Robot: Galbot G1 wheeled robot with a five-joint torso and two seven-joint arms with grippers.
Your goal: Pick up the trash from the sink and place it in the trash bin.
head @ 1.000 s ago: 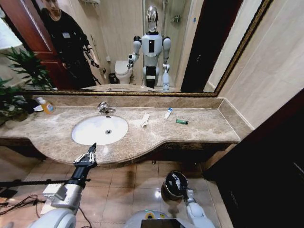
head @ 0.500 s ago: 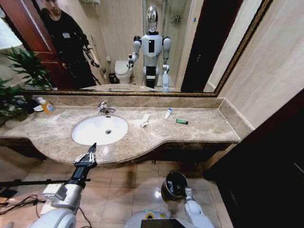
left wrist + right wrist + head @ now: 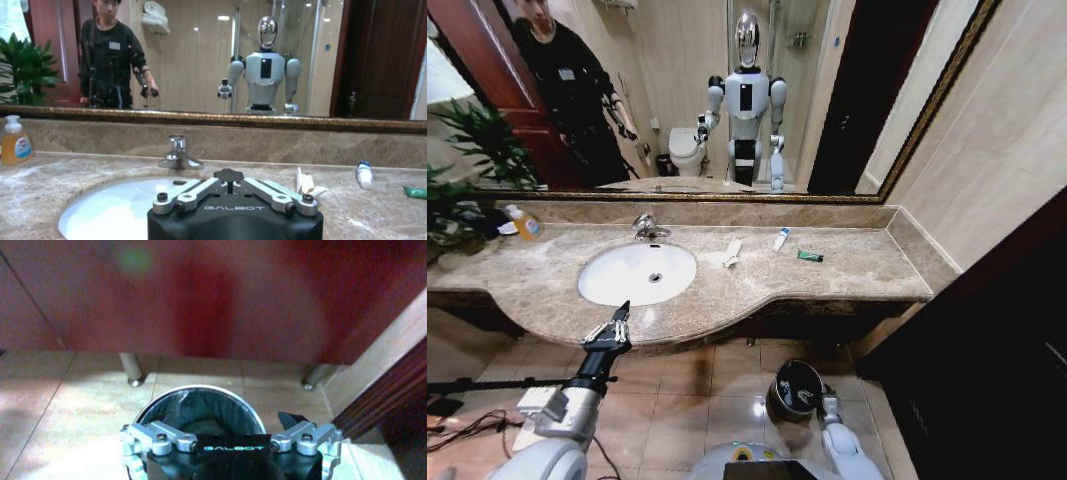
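Right gripper (image 3: 230, 450), jaws spread and empty, shifted slightly over the bin (image 3: 795, 388) directly below, suggesting a drop just done; trash (image 3: 726, 255) remained on countertop, well beyond.

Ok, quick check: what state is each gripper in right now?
Left gripper: shut, holding nothing, at the counter's front edge by the sink.
Right gripper: open, empty, over the trash bin.
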